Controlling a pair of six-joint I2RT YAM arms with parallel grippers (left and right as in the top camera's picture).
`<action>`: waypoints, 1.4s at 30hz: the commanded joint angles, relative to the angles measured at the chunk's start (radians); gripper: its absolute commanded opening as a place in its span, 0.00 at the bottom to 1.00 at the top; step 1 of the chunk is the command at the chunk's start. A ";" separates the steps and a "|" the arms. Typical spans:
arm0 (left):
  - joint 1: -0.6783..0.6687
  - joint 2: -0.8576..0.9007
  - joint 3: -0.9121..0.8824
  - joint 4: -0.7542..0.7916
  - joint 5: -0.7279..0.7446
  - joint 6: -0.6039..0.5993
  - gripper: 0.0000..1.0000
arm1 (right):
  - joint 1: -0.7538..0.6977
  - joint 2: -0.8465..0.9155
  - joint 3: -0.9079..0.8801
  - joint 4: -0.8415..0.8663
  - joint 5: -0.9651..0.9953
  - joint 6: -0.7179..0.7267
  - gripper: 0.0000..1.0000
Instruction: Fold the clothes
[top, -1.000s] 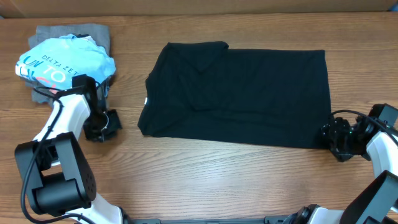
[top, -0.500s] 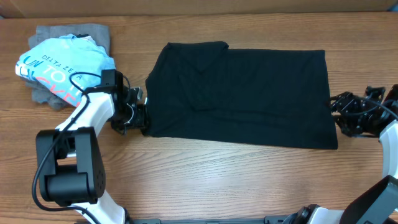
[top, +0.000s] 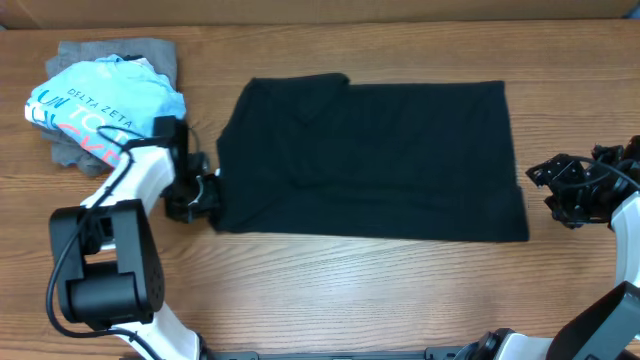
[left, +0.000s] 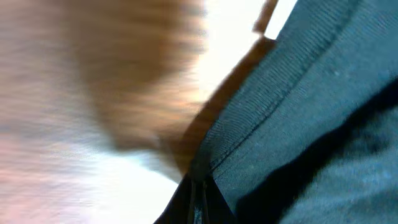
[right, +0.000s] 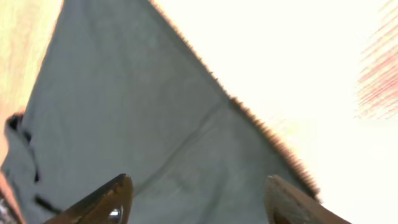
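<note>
The clothes (top: 370, 160), a plain black T-shirt, lie spread flat across the middle of the wooden table. My left gripper (top: 208, 195) sits at the shirt's left edge, shut on the fabric. In the left wrist view the closed fingertips (left: 199, 202) pinch a stitched hem of the clothes (left: 311, 124). My right gripper (top: 545, 190) stands open just off the shirt's right edge. In the right wrist view the right gripper (right: 199, 196) has its fingers spread wide over the dark clothes (right: 155, 112), with nothing held between them.
A light blue "DELTA ZETA" shirt (top: 100, 105) lies bunched on a grey garment (top: 120, 52) at the back left, close behind my left arm. Bare wooden table (top: 350, 290) runs along the front edge.
My left gripper moved right to the shirt's left edge, shut on it and pulled left; the whole shirt shifted left. My right gripper rose from the shirt's front right corner toward mid-edge.
</note>
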 joint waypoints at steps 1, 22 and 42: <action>0.096 0.061 -0.056 -0.007 -0.202 -0.040 0.04 | 0.024 0.023 -0.025 0.019 0.054 -0.007 0.66; 0.126 0.061 -0.055 -0.002 -0.172 -0.039 0.10 | 0.232 0.264 -0.027 0.101 0.266 -0.023 0.52; 0.126 0.061 -0.055 -0.005 -0.172 -0.039 0.10 | 0.230 0.269 0.040 0.083 0.222 -0.023 0.04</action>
